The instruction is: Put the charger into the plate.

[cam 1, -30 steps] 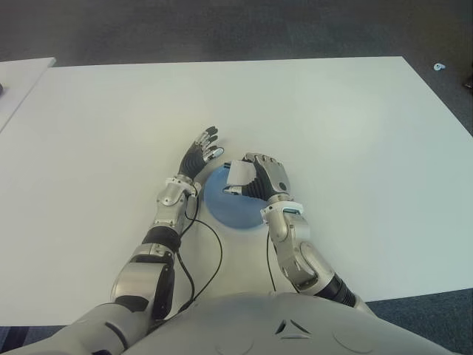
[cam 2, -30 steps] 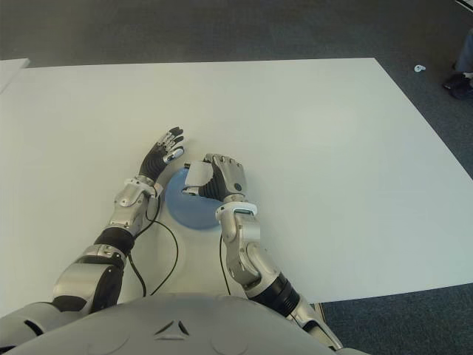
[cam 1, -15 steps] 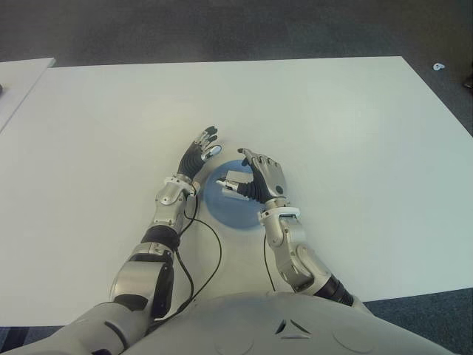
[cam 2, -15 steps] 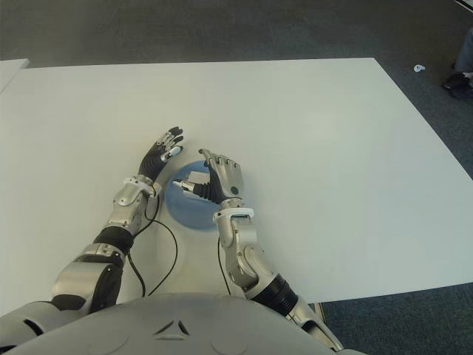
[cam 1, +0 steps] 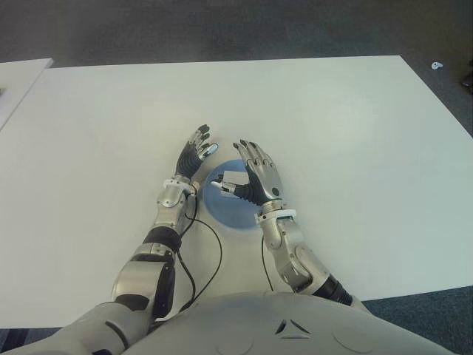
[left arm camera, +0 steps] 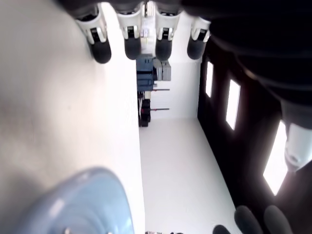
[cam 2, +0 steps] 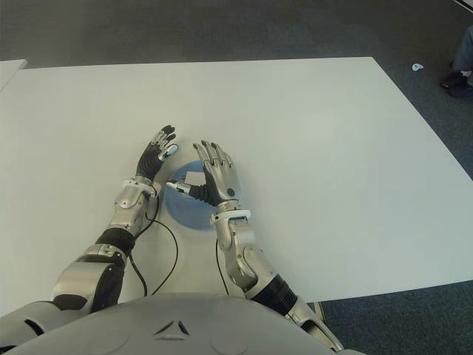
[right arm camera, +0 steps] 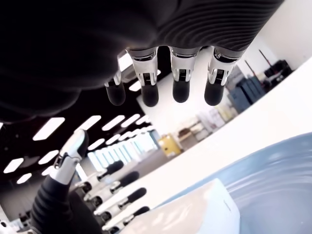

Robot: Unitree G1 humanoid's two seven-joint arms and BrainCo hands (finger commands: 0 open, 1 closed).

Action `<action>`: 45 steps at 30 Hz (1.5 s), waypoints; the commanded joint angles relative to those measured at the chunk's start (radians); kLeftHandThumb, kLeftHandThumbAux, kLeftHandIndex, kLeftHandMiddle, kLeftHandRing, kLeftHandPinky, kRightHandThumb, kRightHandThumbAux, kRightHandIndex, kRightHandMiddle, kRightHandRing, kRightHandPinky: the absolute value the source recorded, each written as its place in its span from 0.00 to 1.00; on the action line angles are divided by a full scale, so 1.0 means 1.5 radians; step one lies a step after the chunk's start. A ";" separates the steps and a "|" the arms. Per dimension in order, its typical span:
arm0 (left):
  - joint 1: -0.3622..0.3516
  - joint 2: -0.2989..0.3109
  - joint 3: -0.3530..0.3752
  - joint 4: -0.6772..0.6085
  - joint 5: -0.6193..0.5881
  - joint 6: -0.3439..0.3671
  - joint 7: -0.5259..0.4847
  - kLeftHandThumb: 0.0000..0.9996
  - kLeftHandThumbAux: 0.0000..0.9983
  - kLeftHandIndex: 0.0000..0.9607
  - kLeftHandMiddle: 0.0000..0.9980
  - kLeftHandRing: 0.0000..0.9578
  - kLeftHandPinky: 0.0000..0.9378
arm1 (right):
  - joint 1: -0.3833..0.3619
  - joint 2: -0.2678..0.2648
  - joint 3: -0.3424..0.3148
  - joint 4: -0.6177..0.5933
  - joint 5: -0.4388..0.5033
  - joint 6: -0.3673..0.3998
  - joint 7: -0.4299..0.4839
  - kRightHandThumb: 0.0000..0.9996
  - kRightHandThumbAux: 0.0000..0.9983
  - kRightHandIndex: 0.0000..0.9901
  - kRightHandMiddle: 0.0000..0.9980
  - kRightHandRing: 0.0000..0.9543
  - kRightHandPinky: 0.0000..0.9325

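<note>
A round blue plate [cam 1: 229, 211] lies on the white table just in front of me. The white charger [cam 1: 231, 179] sits on the plate's far part; the right wrist view shows it [right arm camera: 195, 214] lying against the blue surface [right arm camera: 273, 180]. My right hand [cam 1: 251, 174] hovers over the plate's right side, open, with its fingers spread and its thumb next to the charger, holding nothing. At the plate's far left edge my left hand [cam 1: 196, 148] is open too, with straight fingers [left arm camera: 131, 36].
The white table [cam 1: 355, 133] stretches wide to the right and far side. A black cable [cam 1: 218, 255] loops on it by my left forearm. A second white table's corner [cam 1: 15, 81] shows at the far left, with dark floor beyond.
My right hand was shut on the charger above the plate one second ago. It has since opened, fingers straightening, and the charger now lies on the plate. The left hand shifted slightly left.
</note>
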 commanded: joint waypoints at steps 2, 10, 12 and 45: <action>0.011 -0.009 0.008 0.030 0.005 0.002 0.028 0.07 0.55 0.00 0.00 0.00 0.03 | 0.002 -0.008 -0.014 0.034 0.004 -0.052 -0.059 0.31 0.14 0.00 0.00 0.00 0.00; 0.013 -0.011 0.007 0.028 0.012 -0.007 0.039 0.08 0.56 0.00 0.00 0.00 0.02 | 0.000 -0.012 -0.029 0.038 0.008 -0.079 -0.063 0.30 0.11 0.00 0.00 0.00 0.00; 0.013 -0.011 0.006 0.027 0.014 -0.007 0.038 0.08 0.56 0.00 0.00 0.00 0.02 | -0.001 -0.013 -0.033 0.037 0.009 -0.082 -0.061 0.30 0.10 0.00 0.00 0.00 0.00; 0.008 -0.027 0.047 0.048 -0.019 -0.032 0.036 0.04 0.58 0.00 0.00 0.00 0.03 | -0.134 -0.031 -0.375 0.364 0.566 -0.383 0.208 0.13 0.53 0.00 0.00 0.00 0.00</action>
